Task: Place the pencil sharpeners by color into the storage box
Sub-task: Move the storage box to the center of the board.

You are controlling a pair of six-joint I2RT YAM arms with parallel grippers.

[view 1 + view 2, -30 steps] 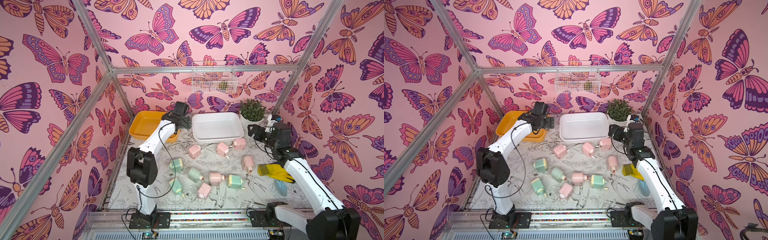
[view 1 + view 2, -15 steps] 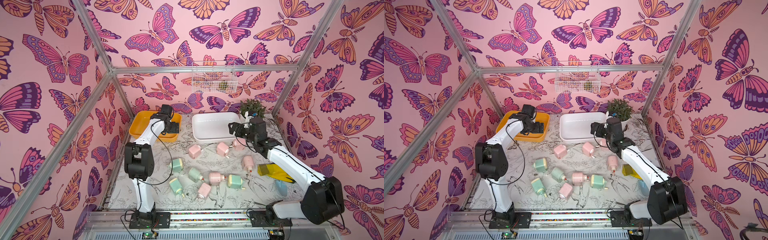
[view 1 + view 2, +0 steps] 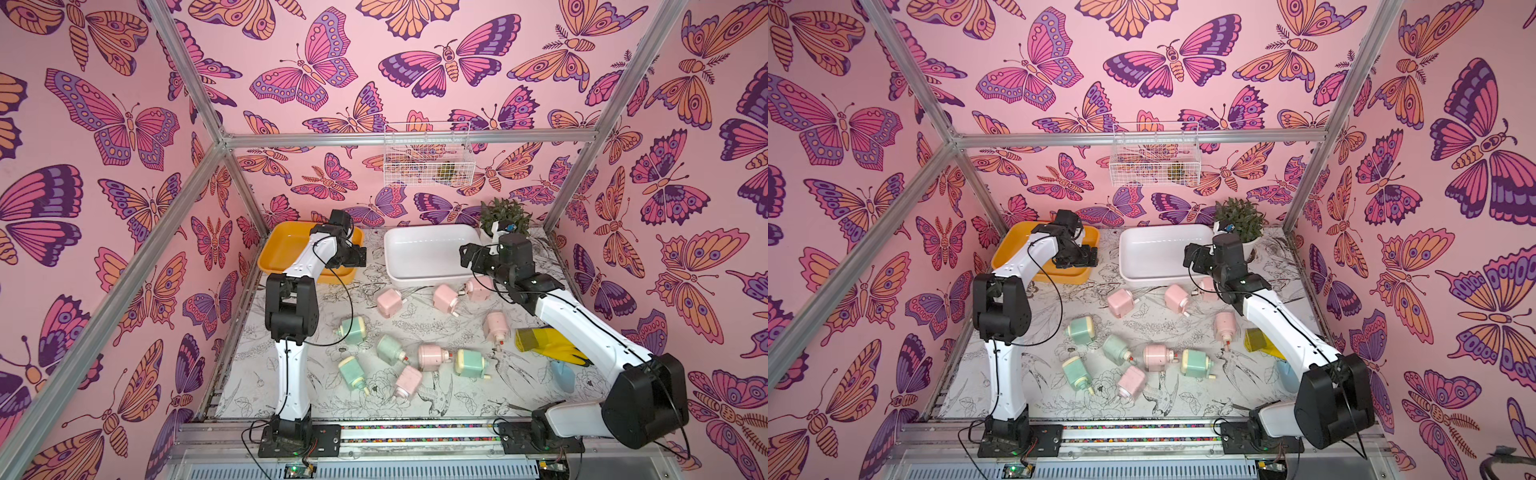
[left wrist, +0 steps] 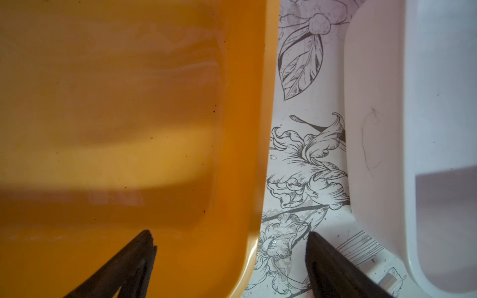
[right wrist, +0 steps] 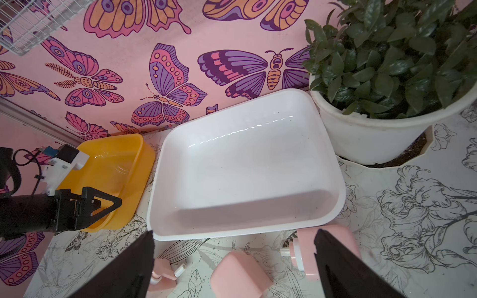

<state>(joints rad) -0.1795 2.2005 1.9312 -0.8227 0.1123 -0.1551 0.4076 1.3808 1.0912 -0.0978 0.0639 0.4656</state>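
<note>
Several pink pencil sharpeners (image 3: 389,302) and several mint green ones (image 3: 353,329) lie scattered on the flower-print mat. Two storage boxes stand at the back, a yellow one (image 3: 286,249) and a white one (image 3: 428,253), both with nothing in them. My left gripper (image 3: 359,257) is open and holds nothing; in the left wrist view the gripper (image 4: 228,233) straddles the yellow box's rim (image 4: 258,144) on the side facing the white box. My right gripper (image 3: 467,255) is open at the white box's near right corner. In the right wrist view, pink sharpeners (image 5: 240,273) lie just below the gripper (image 5: 235,232).
A potted plant (image 3: 505,216) stands behind the right gripper, beside the white box. A wire basket (image 3: 428,160) hangs on the back wall. A translucent yellow piece (image 3: 540,340) and a pale blue flat item (image 3: 563,374) lie under the right arm.
My right gripper swung left from the table's right side to the white box's near corner. My left gripper dropped from the gap between the boxes to the yellow box's rim.
</note>
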